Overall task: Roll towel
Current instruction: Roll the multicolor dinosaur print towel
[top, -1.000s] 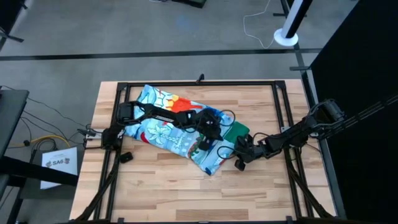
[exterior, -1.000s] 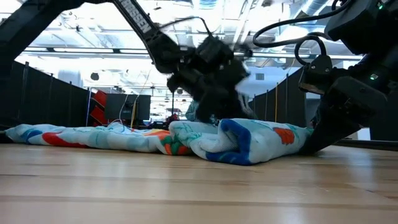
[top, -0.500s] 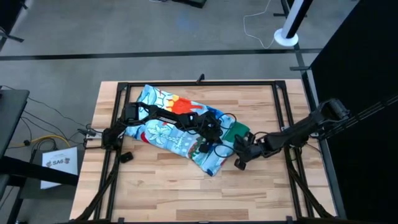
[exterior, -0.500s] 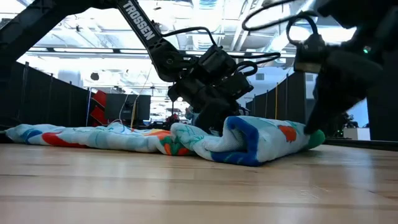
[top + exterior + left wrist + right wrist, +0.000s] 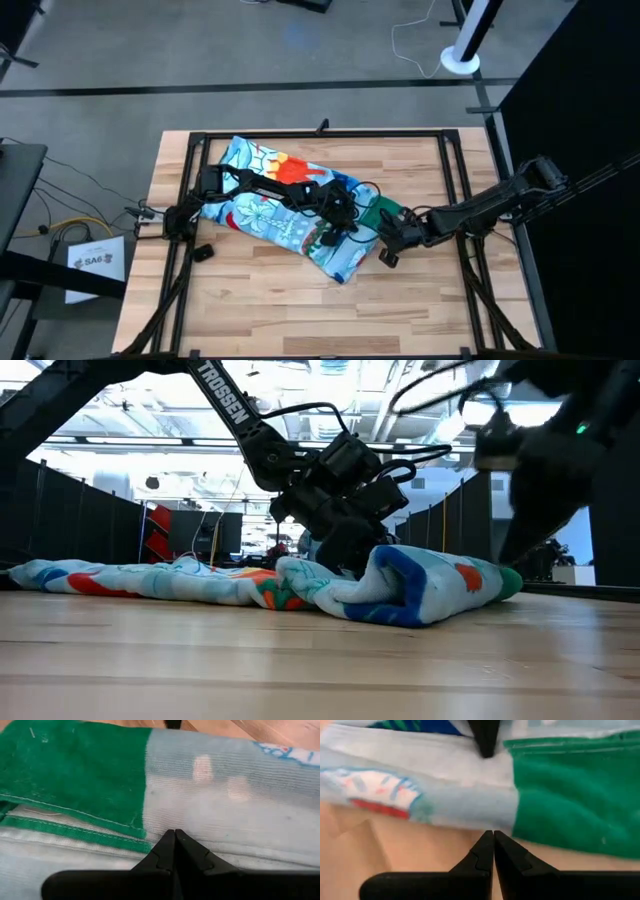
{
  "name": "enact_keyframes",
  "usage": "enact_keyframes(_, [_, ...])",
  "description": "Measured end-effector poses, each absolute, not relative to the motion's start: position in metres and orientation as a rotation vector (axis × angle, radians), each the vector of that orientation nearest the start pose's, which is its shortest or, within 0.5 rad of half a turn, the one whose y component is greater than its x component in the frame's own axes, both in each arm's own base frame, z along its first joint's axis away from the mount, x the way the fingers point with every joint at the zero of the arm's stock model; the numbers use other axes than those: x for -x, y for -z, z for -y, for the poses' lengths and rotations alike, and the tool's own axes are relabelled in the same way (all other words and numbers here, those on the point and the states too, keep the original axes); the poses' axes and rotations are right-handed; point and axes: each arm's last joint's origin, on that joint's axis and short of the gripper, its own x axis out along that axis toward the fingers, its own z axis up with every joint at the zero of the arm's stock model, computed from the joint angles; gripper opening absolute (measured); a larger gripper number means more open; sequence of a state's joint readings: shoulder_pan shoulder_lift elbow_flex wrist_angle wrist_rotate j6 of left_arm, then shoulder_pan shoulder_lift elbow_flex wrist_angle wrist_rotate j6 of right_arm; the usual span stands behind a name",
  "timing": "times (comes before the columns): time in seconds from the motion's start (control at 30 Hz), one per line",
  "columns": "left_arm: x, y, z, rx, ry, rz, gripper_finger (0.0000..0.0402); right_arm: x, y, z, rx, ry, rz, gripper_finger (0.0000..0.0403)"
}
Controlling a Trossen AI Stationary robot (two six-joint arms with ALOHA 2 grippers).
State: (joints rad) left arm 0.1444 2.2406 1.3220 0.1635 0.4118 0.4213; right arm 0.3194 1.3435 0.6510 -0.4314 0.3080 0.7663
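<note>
The towel lies slantwise across the table, from the far left toward the middle. Its near right end is curled over into a thick fold with a green border. My left gripper reaches across the towel from the left. It is shut, and its tips sit where the green hem meets the light-blue print. My right gripper comes in low from the right and is shut. Its tips are over bare wood just short of the towel's edge. My left gripper sets its shut fingertips on the towel's light-blue face, right beside the green hem, slanting down from the table's left. The towel lies on the table under them. My right gripper points at the towel's edge. I cannot tell whether it touches it.
Black frame rails run along the table's left, far and right sides. A small black object lies near the left rail. Bare wood stretches toward the near edge.
My left gripper has come down onto the towel's curled end. My right gripper has risen off the table beside the green end and moved a little toward the towel. The curled fold now stands higher and rounder than before, while the towel's left part has stayed flat.
</note>
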Motion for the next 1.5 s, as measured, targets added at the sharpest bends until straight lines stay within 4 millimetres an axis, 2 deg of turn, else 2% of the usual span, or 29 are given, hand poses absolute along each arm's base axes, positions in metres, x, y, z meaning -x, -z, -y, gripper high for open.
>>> enact_keyframes(0.13, [-0.446, -0.087, -0.054, -0.190, 0.400, -0.660, 0.0000, -0.211, -0.166, -0.071, -0.376, 0.372, -1.000, 0.0042])
enact_keyframes(0.33, [-0.446, -0.087, -0.053, -0.189, 0.398, -0.662, 0.0000, -0.206, -0.144, -0.069, -0.321, 0.438, -1.017, 0.0145])
enact_keyframes(0.47, [-0.446, -0.087, -0.053, -0.182, 0.396, -0.663, 0.0000, -0.212, -0.128, -0.069, -0.288, 0.420, -1.001, 0.0182])
enact_keyframes(0.57, [-0.446, -0.087, -0.053, -0.179, 0.395, -0.664, 0.0000, -0.218, -0.127, -0.070, -0.286, 0.403, -0.978, 0.0188])
enact_keyframes(0.77, [-0.445, -0.087, -0.053, -0.179, 0.393, -0.665, 0.0000, -0.231, -0.140, -0.067, -0.295, 0.397, -0.927, 0.0182])
enact_keyframes(1.27, [-0.445, -0.087, -0.054, -0.179, 0.392, -0.666, 0.0000, -0.247, -0.151, -0.050, -0.258, 0.386, -0.855, 0.0180])
enact_keyframes(1.5, [-0.445, -0.087, -0.054, -0.182, 0.394, -0.665, 0.0000, -0.252, -0.146, -0.044, -0.239, 0.395, -0.863, 0.0179])
